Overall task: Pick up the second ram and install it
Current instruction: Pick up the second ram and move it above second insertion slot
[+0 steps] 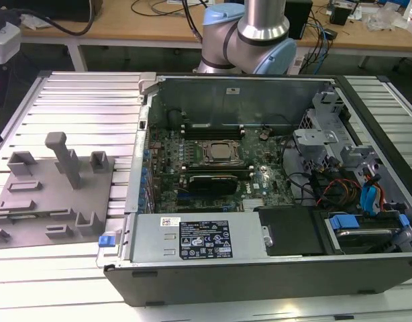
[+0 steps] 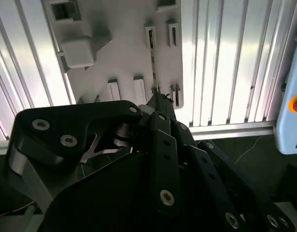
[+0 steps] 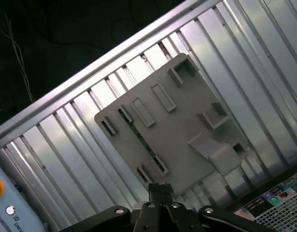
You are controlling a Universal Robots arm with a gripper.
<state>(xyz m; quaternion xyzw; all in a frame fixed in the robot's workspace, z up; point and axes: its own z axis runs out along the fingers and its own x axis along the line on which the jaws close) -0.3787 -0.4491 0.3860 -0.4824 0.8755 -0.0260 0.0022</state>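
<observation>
Ribbed table [image 1: 85,100] at the exterior view's left: open, free air above. Grey tray [image 1: 52,201] lies on it. Its tall post [image 1: 66,161] and low blocks stick up and bar a low sideways sweep. In the first wrist view the memory stick [image 3: 141,141] stands on edge in a tray slot, small clips close beside it, open from above. Gripper [image 3: 160,187] hangs over the tray edge, nothing between.

Computer case [image 1: 226,100] is open on top, walls all round. Inside, a black card [image 1: 209,181] sits just beside the socket [image 1: 218,153]. Cables [image 1: 327,188] and drive cage [image 1: 320,144] crowd the exterior view's right. Arm base [image 1: 246,30] stands behind the case.
</observation>
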